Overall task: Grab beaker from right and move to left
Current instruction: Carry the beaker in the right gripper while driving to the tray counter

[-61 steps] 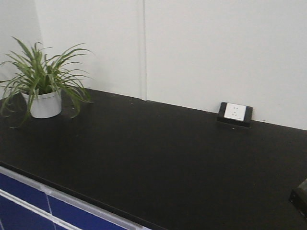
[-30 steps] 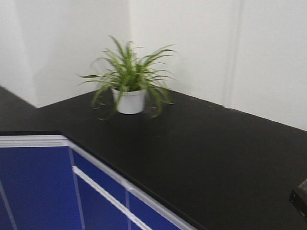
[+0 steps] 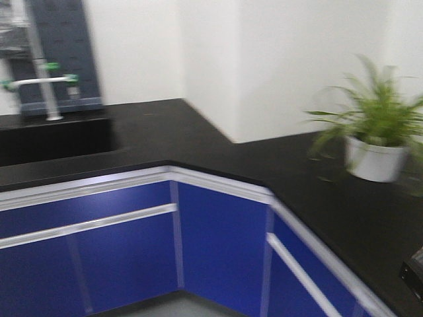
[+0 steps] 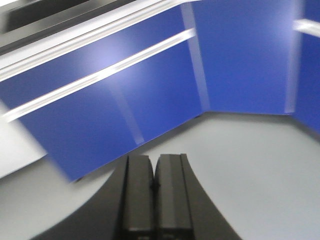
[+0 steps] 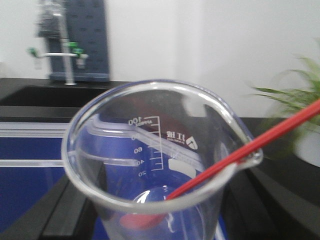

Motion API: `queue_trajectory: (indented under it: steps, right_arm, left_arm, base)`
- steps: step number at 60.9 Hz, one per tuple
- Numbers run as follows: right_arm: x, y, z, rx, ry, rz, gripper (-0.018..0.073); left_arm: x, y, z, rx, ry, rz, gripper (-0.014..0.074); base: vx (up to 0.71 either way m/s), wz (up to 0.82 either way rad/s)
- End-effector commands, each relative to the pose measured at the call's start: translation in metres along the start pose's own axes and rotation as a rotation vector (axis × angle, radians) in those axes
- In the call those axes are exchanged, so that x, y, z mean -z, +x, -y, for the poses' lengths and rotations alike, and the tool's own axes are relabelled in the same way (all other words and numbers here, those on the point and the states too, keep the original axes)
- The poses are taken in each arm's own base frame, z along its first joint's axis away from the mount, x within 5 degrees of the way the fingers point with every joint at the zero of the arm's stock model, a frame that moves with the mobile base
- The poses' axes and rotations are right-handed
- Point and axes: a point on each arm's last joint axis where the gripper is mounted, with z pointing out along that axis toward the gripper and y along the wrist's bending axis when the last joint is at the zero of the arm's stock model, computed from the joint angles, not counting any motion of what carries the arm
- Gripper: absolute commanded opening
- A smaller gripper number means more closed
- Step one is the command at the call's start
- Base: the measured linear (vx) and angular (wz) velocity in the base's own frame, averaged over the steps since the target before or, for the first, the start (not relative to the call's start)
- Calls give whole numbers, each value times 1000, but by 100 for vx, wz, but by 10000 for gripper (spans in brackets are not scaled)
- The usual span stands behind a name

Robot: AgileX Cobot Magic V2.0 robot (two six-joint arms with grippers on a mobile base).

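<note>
The beaker point(image 5: 150, 145), clear glass with printed graduations and a pouring lip, fills the right wrist view. A slim red stir stick point(image 5: 260, 142) leans out over its lip to the upper right. My right gripper point(image 5: 160, 222) is shut on the beaker, with its dark fingers point(image 5: 67, 212) showing on either side of the glass. The beaker is held up in the air in front of the counter. In the left wrist view my left gripper point(image 4: 154, 175) is shut with nothing in it, aimed down at the grey floor and the blue cabinet fronts.
An L-shaped black countertop point(image 3: 198, 145) runs over blue cabinets point(image 3: 218, 238). A sink point(image 3: 53, 139) with a tall faucet point(image 3: 46, 86) is at the far left. A potted plant in a white pot point(image 3: 373, 162) stands at the right.
The front view has swung to the left: the plant slid from left to right, the wall socket box left the frame, and the counter corner, cabinets and sink came into view.
</note>
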Motion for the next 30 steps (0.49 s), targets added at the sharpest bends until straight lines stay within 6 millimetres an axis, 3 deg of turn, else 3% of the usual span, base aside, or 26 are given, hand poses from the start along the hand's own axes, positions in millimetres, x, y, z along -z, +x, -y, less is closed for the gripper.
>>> queue_trajectory:
  steps: [1,16,30]
  right_arm:
    - [1,-12,-1,-3,-19,46,-4]
    - [1,-12,-1,-3,-18,46,-4]
    - [1,-12,-1,-3,-18,46,-4]
  left_arm:
    - [-2,-2,0,-1,-4,65,-6]
    - [-2,-2,0,-1,-4,65,-6]
    - [-2,-2,0,-1,-4,65,-6]
  base:
    - [10,110]
    - [11,105]
    - [15,77]
